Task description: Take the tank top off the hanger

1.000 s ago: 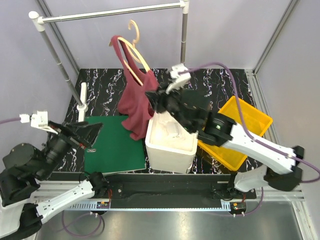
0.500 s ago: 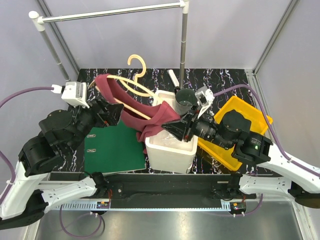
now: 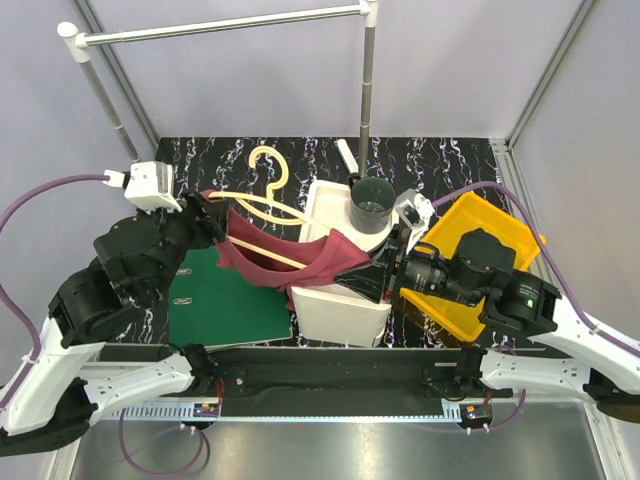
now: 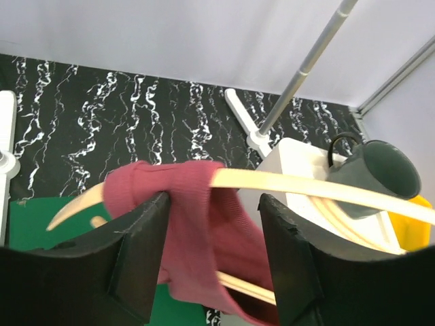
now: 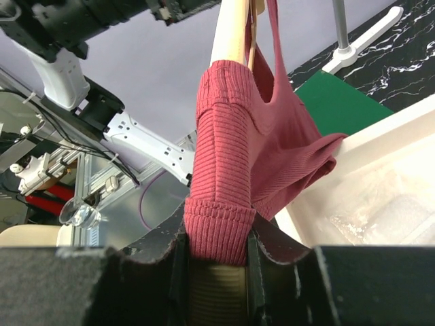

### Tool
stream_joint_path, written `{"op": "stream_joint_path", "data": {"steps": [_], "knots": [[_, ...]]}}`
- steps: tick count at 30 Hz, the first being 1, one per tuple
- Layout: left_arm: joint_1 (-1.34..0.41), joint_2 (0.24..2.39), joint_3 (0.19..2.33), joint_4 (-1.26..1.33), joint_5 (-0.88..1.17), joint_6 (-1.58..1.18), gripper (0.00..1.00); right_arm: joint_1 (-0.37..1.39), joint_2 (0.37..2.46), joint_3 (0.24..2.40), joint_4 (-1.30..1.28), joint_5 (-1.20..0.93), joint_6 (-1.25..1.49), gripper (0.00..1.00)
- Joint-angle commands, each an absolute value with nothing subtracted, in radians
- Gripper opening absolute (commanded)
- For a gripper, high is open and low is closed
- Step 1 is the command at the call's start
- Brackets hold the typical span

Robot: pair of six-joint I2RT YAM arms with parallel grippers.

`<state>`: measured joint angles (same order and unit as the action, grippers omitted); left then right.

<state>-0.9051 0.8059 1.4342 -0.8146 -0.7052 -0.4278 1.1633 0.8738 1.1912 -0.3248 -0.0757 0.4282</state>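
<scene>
This is a robotics lab test cell, not a home or shop. The left arm (image 3: 120,270) and the right arm (image 3: 500,290) are bolted to a slotted aluminium frame (image 3: 330,413) along the bottom edge of the top view, with purple cables (image 3: 70,180) looping off them. Plain pale panels (image 3: 470,70) wall in the desk (image 3: 450,160) (black, with white marbling) on three sides. A grey metal rail (image 3: 220,25) on stands crosses the upper frame. At lower left of the right wrist view stand more aluminium struts (image 5: 51,170) and wiring.
</scene>
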Motion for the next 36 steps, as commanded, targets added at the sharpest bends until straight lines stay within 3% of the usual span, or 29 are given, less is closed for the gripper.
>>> {"op": "stream_joint_path", "data": {"steps": [1,6,7,10,13,14,27,36], "knots": [[-0.91,0.795,1.396,-0.793,-0.758,-0.434,0.6,1.169,0.819,1.206,-0.279,-0.13,0.439,0.0],[-0.907,0.781,1.358,-0.805,-0.804,-0.431,0.55,1.167,0.779,1.192,-0.294,-0.163,0.446,0.0],[-0.908,0.776,1.356,-0.807,-0.807,-0.431,0.42,1.167,0.767,1.19,-0.299,-0.166,0.446,0.0],[-0.908,0.761,1.361,-0.808,-0.822,-0.422,0.18,1.169,0.74,1.178,-0.331,-0.166,0.437,0.0],[-0.908,0.758,1.371,-0.833,-0.847,-0.397,0.1,1.169,0.701,1.164,-0.376,-0.182,0.417,0.0],[-0.908,0.758,1.377,-0.847,-0.873,-0.4,0.0,1.169,0.686,1.158,-0.382,-0.186,0.413,0.0],[-0.907,0.67,1.315,-0.928,-0.957,-0.459,0.0,1.167,0.485,1.089,-0.376,-0.206,0.425,0.0],[-0.907,0.554,1.223,-0.934,-0.809,-0.569,0.0,1.169,0.616,1.146,-0.243,-0.1,0.407,0.0]]}}
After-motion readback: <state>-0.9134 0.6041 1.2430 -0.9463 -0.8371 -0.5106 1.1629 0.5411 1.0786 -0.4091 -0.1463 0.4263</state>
